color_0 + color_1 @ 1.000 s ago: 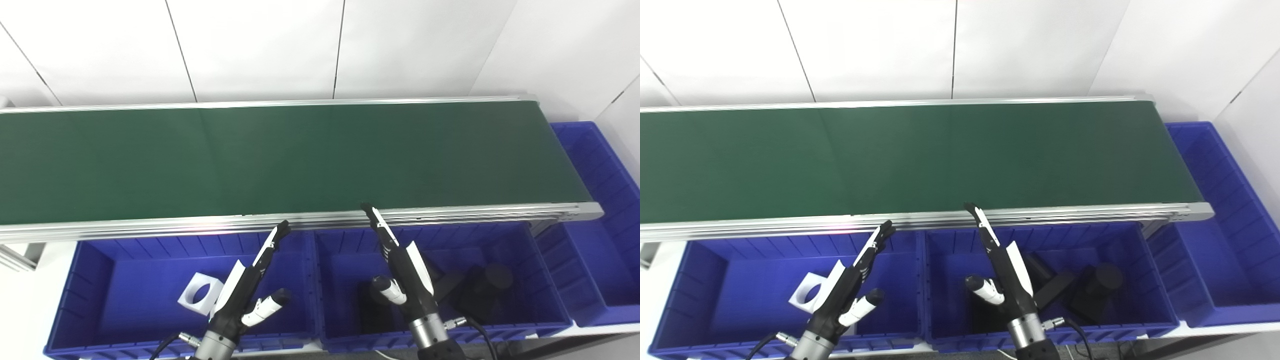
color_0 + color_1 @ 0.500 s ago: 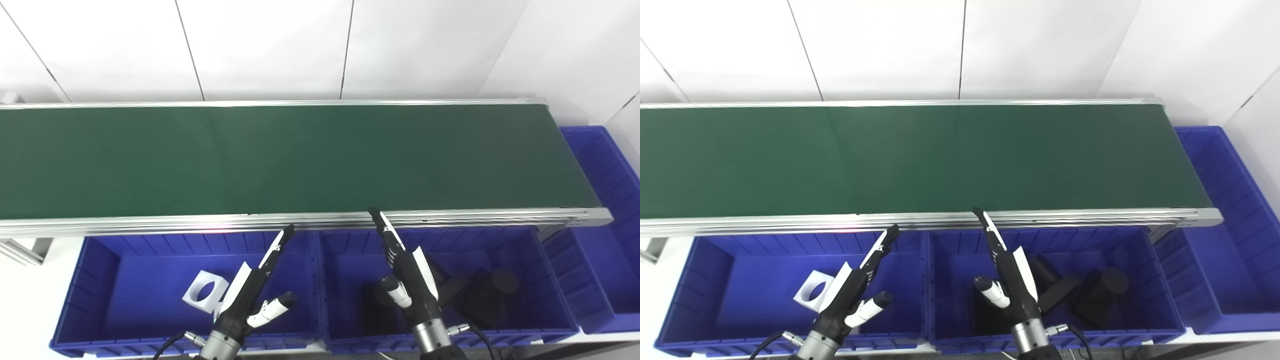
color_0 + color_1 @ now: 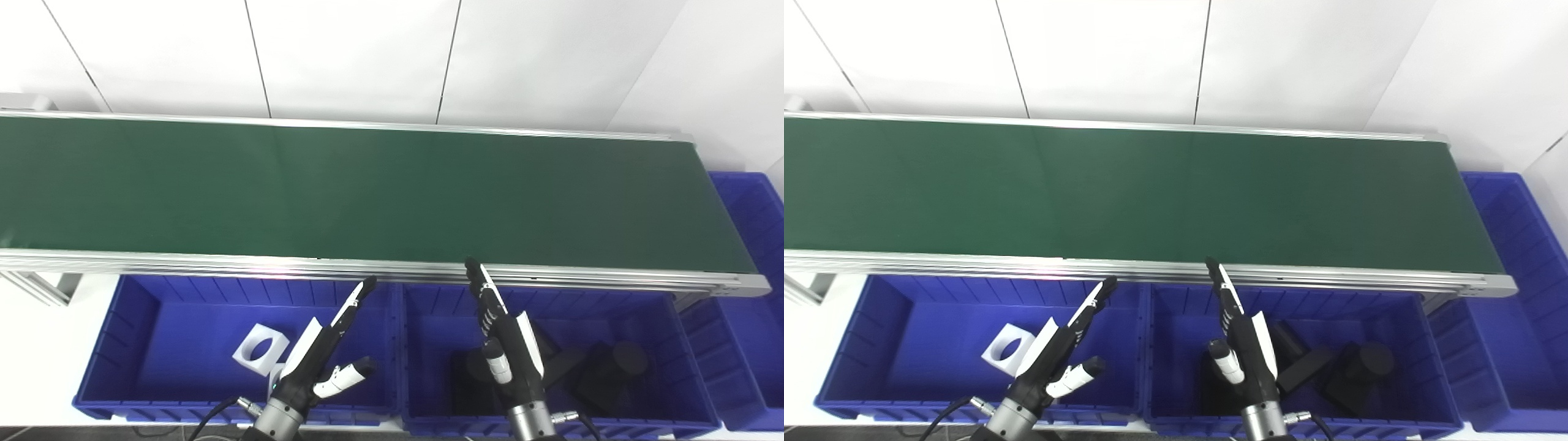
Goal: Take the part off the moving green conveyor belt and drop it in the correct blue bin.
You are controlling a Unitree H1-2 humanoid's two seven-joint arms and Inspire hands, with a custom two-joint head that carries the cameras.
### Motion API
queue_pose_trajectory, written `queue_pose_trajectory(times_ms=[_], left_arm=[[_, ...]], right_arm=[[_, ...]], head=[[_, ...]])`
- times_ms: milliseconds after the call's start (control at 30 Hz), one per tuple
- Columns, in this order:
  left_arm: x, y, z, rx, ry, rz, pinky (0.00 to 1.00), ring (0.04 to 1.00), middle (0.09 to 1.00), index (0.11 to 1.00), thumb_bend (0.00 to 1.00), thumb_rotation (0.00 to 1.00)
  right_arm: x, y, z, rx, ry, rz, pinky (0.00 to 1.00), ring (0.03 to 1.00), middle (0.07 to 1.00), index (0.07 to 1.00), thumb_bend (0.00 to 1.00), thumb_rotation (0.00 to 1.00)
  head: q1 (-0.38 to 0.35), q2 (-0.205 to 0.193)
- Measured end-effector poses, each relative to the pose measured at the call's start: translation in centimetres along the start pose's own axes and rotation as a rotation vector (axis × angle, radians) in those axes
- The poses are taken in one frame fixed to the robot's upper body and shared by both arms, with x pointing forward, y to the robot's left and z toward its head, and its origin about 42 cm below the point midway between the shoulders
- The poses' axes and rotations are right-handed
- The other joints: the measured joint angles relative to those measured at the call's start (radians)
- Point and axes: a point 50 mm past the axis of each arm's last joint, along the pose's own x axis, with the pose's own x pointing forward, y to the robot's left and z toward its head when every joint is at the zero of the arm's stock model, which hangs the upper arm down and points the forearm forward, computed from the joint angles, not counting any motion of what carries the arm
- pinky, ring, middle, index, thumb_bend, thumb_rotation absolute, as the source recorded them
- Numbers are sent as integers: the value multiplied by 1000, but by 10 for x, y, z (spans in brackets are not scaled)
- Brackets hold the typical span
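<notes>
Green conveyor belt (image 3: 367, 190) carries no visible part. Left hand (image 3: 318, 361) and right hand (image 3: 508, 349), both released, hover above blue bins (image 3: 153, 343); right hand partly hides dark parts (image 3: 606, 367), shapes unclear.

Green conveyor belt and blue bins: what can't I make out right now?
- Green conveyor belt: left end cut off by the frame edge in both views.
- Black parts in the middle blue bin: partly hidden behind the right hand.
- Far-right blue bin: cropped.
</notes>
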Motion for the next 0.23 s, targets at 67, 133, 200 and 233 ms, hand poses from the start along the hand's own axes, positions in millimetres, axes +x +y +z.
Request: queue_pose_trajectory(times_ms=[67, 133, 200, 233], left_arm=[[0, 0, 0, 0, 0, 0, 1000, 1000, 1000, 1000, 802, 942], [0, 0, 0, 1, 0, 3, 1000, 1000, 1000, 1000, 798, 945], [0, 1, 0, 1, 0, 10, 1000, 1000, 997, 1000, 810, 950], [0, 1, 0, 2, -1, 14, 1000, 1000, 996, 1000, 811, 952]], right_arm=[[0, 0, 0, -1, 0, 0, 1000, 993, 976, 965, 992, 1000], [0, 0, 0, -4, 0, 0, 1000, 994, 978, 967, 985, 1000], [0, 0, 0, -8, 1, 2, 1000, 995, 979, 966, 986, 1000], [0, 0, -1, -12, 3, 4, 1000, 995, 979, 966, 985, 1000]], head=[[-3, 0], [-8, 2], [-8, 2], [-8, 2]])
